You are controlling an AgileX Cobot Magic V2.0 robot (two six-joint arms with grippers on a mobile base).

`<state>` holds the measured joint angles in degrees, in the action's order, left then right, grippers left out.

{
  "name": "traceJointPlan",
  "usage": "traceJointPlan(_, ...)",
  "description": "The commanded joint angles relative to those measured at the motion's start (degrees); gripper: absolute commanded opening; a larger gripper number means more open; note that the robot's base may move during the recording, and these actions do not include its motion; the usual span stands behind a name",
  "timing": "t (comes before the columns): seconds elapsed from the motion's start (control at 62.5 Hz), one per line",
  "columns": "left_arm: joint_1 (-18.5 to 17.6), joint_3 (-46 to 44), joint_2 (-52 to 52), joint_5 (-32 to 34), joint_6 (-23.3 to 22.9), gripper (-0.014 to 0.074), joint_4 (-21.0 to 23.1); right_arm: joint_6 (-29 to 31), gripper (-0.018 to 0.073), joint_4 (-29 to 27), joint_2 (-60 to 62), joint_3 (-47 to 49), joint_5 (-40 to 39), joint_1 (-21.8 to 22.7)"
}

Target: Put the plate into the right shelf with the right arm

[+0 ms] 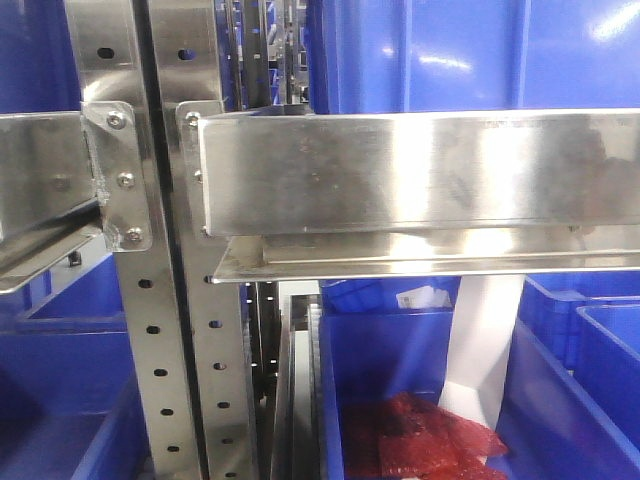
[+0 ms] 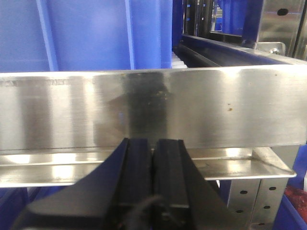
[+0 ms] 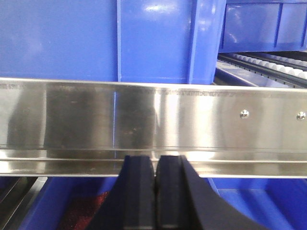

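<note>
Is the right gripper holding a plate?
No. In the right wrist view the right gripper has its fingers pressed together with nothing between them, facing the steel beam.

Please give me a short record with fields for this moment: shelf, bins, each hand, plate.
shelf: steel beam on perforated uprights
bins: blue bins above and below the beam; lower bin holds something red
left hand: shut, empty, facing the beam
right hand: shut, empty, facing the beam
plate: not seen in any view
</note>
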<state>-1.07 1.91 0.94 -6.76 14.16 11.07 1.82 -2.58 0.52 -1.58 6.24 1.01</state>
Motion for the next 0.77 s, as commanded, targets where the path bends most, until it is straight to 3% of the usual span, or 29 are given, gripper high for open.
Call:
traceJointPlan(0.0, -0.23, 0.46, 0.53, 4.88, -0.16, -0.0047, 0.4, 0.61, 0.002, 0.13, 0.83, 0.32, -5.67, 0.31)
traceJointPlan(0.752, -0.23, 0.46, 0.53, 4.88, -0.16, -0.0047, 0.4, 0.61, 0.002, 0.13, 0.83, 0.32, -5.67, 0.31)
